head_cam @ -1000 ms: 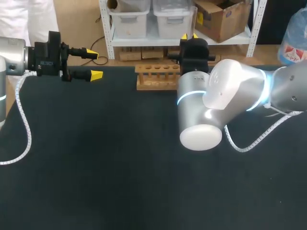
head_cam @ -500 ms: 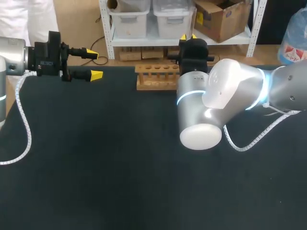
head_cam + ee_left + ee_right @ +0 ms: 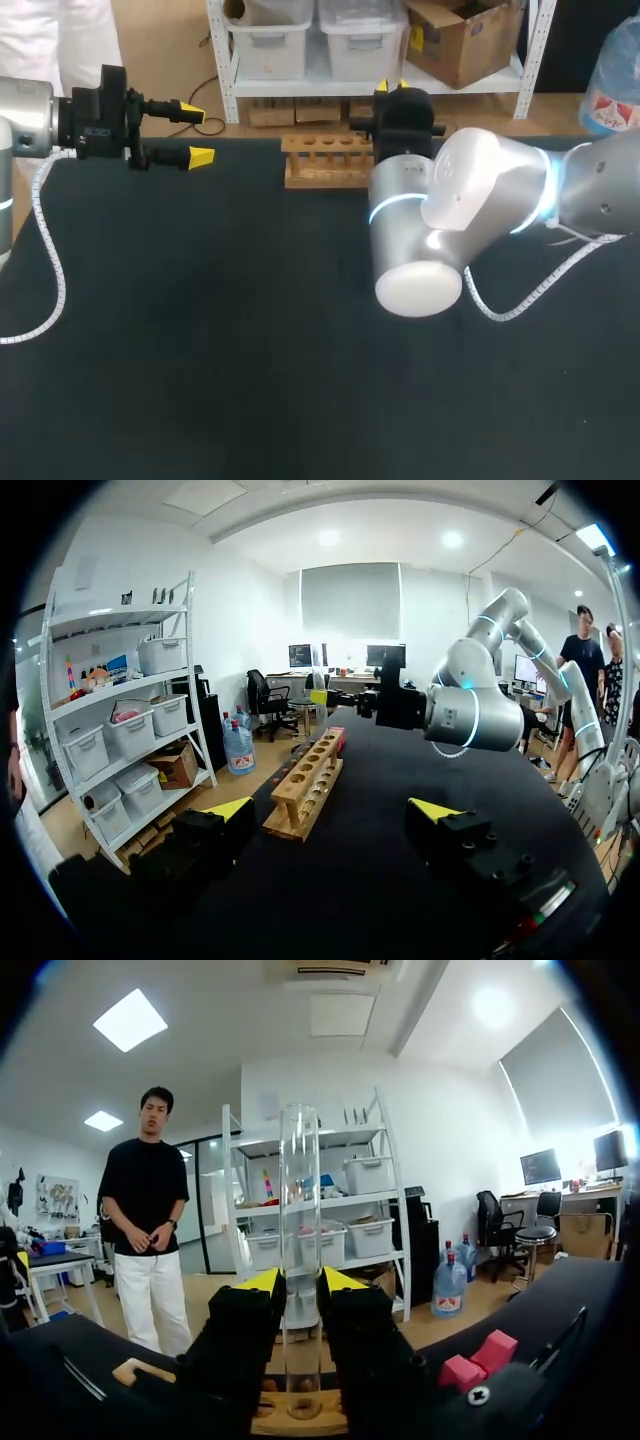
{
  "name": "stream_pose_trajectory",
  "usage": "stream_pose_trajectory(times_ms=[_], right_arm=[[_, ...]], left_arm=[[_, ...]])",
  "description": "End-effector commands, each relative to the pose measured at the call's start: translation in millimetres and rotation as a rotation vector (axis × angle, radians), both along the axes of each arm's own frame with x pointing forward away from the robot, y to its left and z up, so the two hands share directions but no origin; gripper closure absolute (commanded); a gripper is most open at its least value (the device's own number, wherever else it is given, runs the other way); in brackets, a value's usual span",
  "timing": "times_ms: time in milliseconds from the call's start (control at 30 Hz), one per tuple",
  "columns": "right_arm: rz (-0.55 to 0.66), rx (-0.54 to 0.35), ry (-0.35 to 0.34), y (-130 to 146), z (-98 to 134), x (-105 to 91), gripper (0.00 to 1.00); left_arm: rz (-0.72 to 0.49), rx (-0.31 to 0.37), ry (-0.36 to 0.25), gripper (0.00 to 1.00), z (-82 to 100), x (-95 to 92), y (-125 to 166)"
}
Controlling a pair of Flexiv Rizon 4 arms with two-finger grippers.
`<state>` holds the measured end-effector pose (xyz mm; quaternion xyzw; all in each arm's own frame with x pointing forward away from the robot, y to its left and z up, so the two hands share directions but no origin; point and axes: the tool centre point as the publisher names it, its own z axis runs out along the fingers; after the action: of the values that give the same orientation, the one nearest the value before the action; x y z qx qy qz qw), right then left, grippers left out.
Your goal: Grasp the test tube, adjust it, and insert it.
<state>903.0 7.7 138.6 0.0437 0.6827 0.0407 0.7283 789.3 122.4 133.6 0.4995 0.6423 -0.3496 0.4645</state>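
A clear glass test tube [image 3: 298, 1210] stands upright between the fingers of my right gripper [image 3: 298, 1285], which is shut on its lower half. The tube's bottom end meets a hole in the wooden rack [image 3: 300, 1422] right under the gripper; how deep it sits is hidden. In the head view the right gripper [image 3: 393, 86] hangs over the right end of the rack [image 3: 322, 160] at the table's far edge, and the tube cannot be made out there. My left gripper [image 3: 196, 132] is open and empty at the far left, well away from the rack [image 3: 305, 785].
Pink blocks [image 3: 478, 1362] sit by the rack's end beside my right gripper. My right arm's big silver elbow [image 3: 420, 230] hangs over the table's middle right. The black tabletop [image 3: 200, 330] stretches in front of the rack.
My right gripper has shifted very slightly over the rack's right end, the tube still in it. The left arm has not moved.
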Motion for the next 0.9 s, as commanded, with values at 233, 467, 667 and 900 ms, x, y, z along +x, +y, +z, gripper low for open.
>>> stream_pose_trajectory(times_ms=[233,467,667,900], right_arm=[[0.021,0.025,0.029,4.9,-19.1,6.6,1.00],[0.024,0.024,0.035,6.4,-30.8,4.1,1.00],[0.016,0.029,0.035,6.9,-40.3,0.5,1.00],[0.012,0.032,0.035,5.2,-48.7,-2.1,1.00]], left_arm=[[0.003,-0.003,-0.005,0.00,-1.0,-1.5,0.1],[0.003,-0.003,-0.005,0.00,-1.0,-1.5,0.1],[0.003,-0.003,-0.005,0.00,-1.0,-1.5,0.1],[0.003,-0.003,-0.005,0.00,-1.0,-1.5,0.1]])
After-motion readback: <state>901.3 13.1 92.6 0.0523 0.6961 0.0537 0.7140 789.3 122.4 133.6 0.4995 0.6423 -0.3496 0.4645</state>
